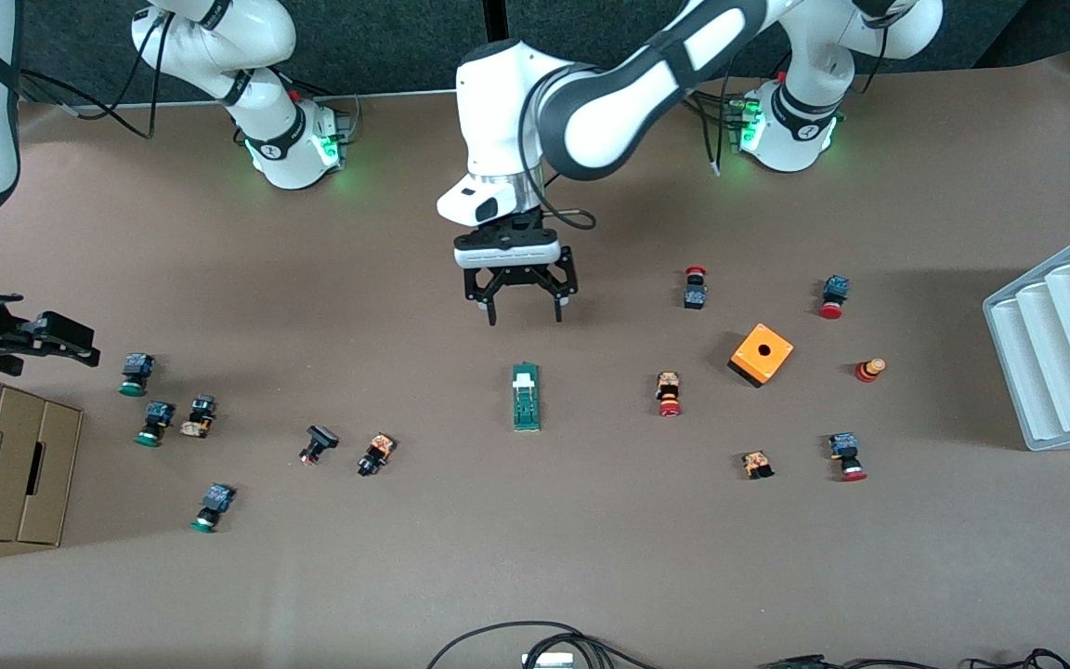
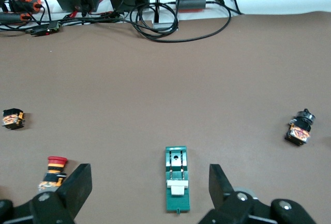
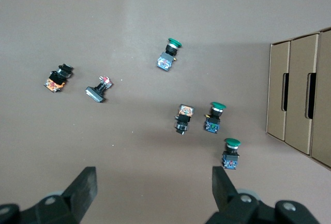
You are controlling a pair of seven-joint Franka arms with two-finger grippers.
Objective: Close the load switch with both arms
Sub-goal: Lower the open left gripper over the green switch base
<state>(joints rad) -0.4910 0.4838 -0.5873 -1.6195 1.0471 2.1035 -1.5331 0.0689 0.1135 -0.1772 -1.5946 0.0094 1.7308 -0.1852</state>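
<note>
Cardboard boxes (image 1: pixel 6 465) — contents hidden.

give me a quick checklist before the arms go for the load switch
1. Left tool open: ok, fingers spread wide.
2. Left tool lined up with the narrow dark-green rectangular load switch: ok, it is over the brown table just short of the switch, which shows between its fingers in the left wrist view.
3. Switch free of neighbours: ok, the nearest small red-capped push button lies apart from it.
4. Right tool open: ok.
5. Right tool near the switch: not ok, it is over the green-capped push buttons at the right arm's end of the table.
6. White lever position: cannot tell.
</note>
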